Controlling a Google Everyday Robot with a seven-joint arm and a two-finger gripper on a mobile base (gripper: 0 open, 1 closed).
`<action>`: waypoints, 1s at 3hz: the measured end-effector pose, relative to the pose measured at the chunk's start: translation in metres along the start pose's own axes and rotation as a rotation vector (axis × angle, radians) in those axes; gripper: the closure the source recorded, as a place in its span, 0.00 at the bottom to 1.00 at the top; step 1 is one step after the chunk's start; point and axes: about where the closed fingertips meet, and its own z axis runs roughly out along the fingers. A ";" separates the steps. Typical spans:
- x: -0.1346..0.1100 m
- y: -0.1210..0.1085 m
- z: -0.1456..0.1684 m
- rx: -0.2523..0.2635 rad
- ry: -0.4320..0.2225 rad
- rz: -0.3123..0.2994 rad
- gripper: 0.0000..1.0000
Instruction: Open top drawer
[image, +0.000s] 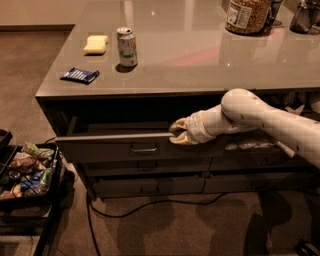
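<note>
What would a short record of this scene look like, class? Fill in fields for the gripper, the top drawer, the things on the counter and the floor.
gripper: gripper at the upper edge of the top drawer, right of its pull
top drawer: top drawer stands partly open, front out from the cabinet
pull: metal pull at the front's centre, untouched
lower drawers: lower drawers shut
counter: soda can, yellow sponge, blue packet, jar
floor: dark cable; bin of packets at left
</note>
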 end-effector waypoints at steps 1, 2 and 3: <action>-0.001 0.000 -0.003 0.000 0.000 0.000 1.00; -0.007 0.016 -0.005 -0.024 -0.018 0.024 1.00; -0.007 0.017 -0.008 -0.024 -0.018 0.025 1.00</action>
